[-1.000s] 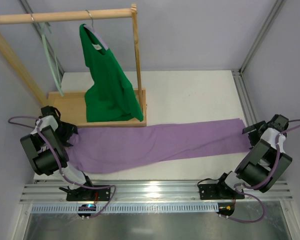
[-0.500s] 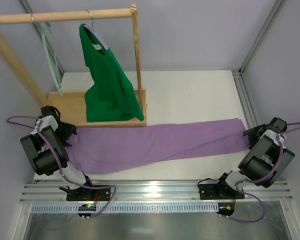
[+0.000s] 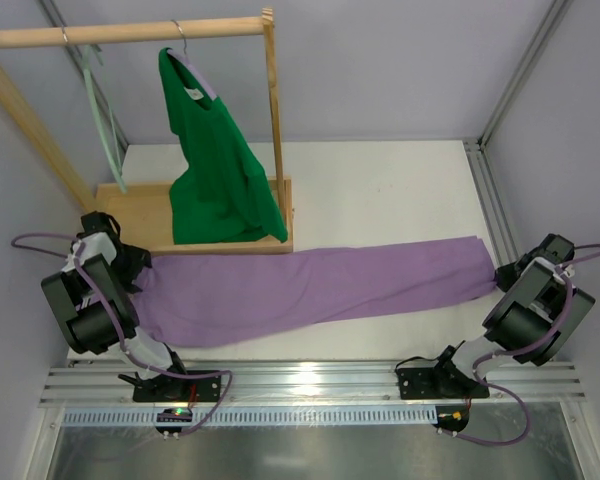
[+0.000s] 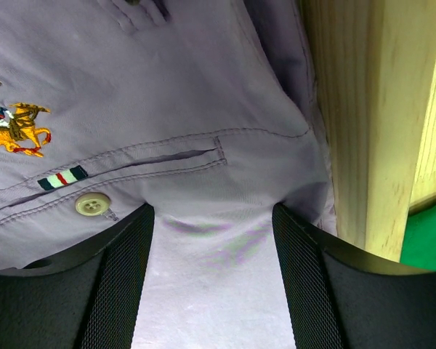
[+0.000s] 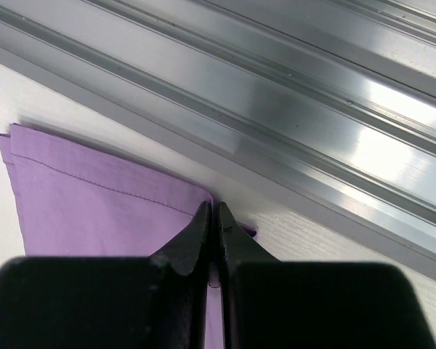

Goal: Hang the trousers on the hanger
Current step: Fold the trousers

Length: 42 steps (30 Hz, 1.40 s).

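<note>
**Trousers spread flat, one end gripped**

The worktop (image 3: 380,190) carries a wooden rack (image 3: 130,32) at its far left corner. The trousers (image 3: 310,285) are laid out full length along its near edge, waist at the left edge and hems at the right edge. This spread is judged to be meant for a lift by both ends.

A green top (image 3: 215,170) is hung from the rack. The hanger (image 3: 105,120) is hung bare at the rack's left end, well apart from the trousers, so threading is not yet begun.

The left tool (image 4: 211,247) is set on the waist just beside the rack's post, with its jaws apart and a pucker of cloth between them; no clamp is shown. The right tool (image 5: 212,218) is clamped on a hem corner, near the metal frame (image 5: 276,109) at the right edge.

By the pocket (image 4: 167,156), an orange embroidered horse-and-rider emblem (image 4: 18,127), a striped tab (image 4: 62,178) and a pale button (image 4: 92,204) are seen. No writing can be read.
</note>
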Each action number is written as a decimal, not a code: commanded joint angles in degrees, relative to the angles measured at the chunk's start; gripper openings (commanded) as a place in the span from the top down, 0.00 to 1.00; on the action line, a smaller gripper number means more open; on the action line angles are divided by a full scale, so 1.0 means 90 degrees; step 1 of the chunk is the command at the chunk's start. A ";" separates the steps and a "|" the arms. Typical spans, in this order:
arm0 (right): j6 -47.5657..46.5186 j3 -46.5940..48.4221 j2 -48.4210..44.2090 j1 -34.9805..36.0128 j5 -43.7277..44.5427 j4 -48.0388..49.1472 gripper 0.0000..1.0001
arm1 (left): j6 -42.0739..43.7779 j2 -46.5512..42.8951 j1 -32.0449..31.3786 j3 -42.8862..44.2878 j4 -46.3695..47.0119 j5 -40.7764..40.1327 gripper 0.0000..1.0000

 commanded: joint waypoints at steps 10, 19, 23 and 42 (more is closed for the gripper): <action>-0.0231 -0.0123 -0.0563 -0.0003 0.0237 -0.0985 0.82 | 0.0055 -0.0262 -0.0101 -0.0123 0.0490 -0.0006 0.34; 0.0081 0.0131 -0.1138 -0.0130 0.0853 -0.1942 0.39 | 0.0055 -0.0242 -0.0111 0.0004 0.0432 -0.0006 0.34; 0.0316 0.0559 -0.1110 -0.0130 0.1339 -0.2558 0.32 | 0.0007 -0.0213 -0.0101 -0.0016 0.0481 0.0063 0.34; 0.0619 -0.0084 -0.0172 0.0124 0.0950 -0.0889 0.38 | -0.0296 -0.0223 -0.0394 -0.0250 0.0656 -0.0035 0.34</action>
